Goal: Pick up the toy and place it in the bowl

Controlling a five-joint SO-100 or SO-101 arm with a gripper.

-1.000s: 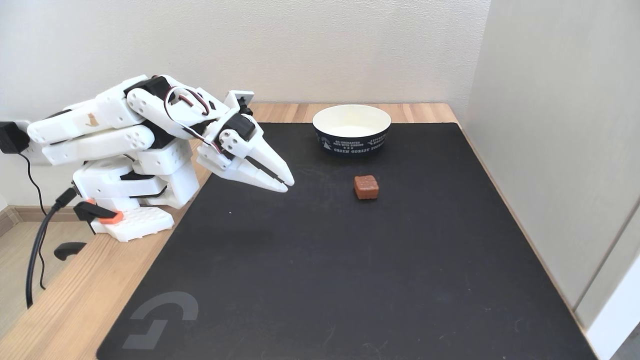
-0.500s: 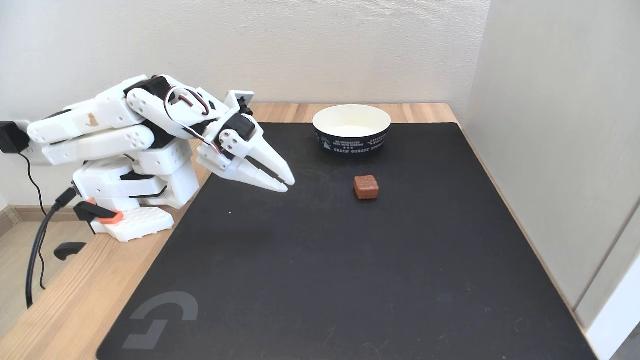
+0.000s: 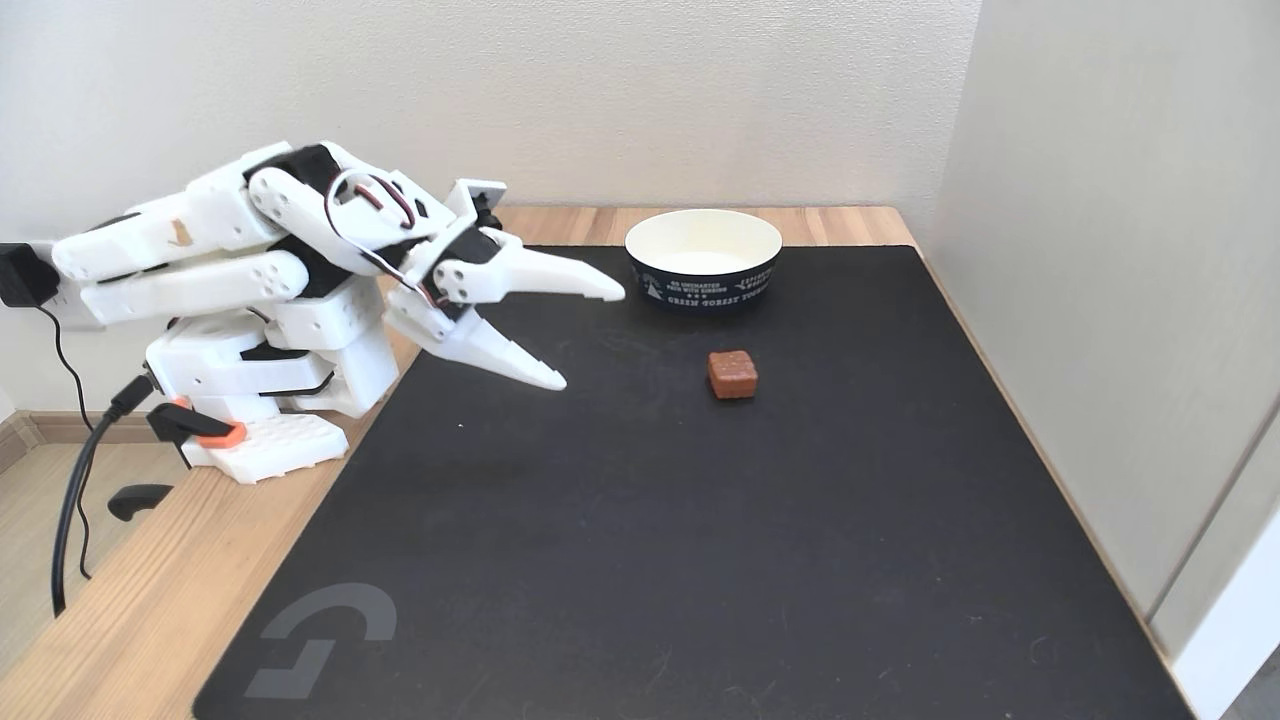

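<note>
The toy [image 3: 732, 373], a small reddish-brown cube, rests on the black mat [image 3: 700, 520] a short way in front of the bowl. The bowl [image 3: 703, 257] is round paper, white inside with a navy printed outside, and stands near the mat's far edge. My white gripper [image 3: 590, 337] hangs above the mat to the left of the toy, well apart from it. Its jaws are spread wide, one finger pointing toward the bowl, the other angled down at the mat, with nothing between them.
The arm's base [image 3: 265, 400] sits clamped at the left on the wooden table [image 3: 130, 610], with a black cable [image 3: 75, 500] trailing off it. A pale wall panel [image 3: 1120, 300] rises along the mat's right side.
The gripper was shut in the earlier frames and has now opened wide. The arm has lifted slightly; toy and bowl have not moved.
</note>
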